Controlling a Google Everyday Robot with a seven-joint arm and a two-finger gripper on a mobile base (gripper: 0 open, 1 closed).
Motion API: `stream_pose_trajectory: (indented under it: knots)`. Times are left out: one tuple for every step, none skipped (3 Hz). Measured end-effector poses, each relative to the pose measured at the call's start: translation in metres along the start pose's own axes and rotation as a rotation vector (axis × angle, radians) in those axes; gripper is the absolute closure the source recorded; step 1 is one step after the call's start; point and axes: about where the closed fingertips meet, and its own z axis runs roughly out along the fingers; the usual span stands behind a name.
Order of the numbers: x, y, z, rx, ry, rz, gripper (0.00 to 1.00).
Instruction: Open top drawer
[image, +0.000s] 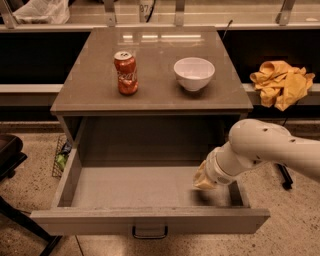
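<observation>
The top drawer (150, 220) of the grey-beige cabinet stands pulled far out toward me. Its plain grey box is bare inside, and its small black bar handle (149, 232) shows at the bottom edge of the view. My white arm reaches in from the right. My gripper (202, 179) sits low over the right inner part of the drawer box, close to the right wall and just behind the drawer front. It shows only as a pale yellowish end beyond the wrist. The lower drawer is out of view.
A red cola can (126, 73) and a white bowl (194, 73) stand on the cabinet top (150, 95). A yellow cloth (281, 82) lies on the ledge at the right. A black chair part (10, 160) is at the left, with a small wire basket (62, 157) beside the cabinet.
</observation>
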Motion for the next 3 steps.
stream_pose_trajectory:
  knots:
    - [0.0,0.0,0.0,0.0,0.001,0.0,1.0]
    - [0.019,0.021,-0.01,-0.011,0.006,0.035,1.0]
    - [0.045,0.065,-0.039,-0.028,0.001,0.074,1.0]
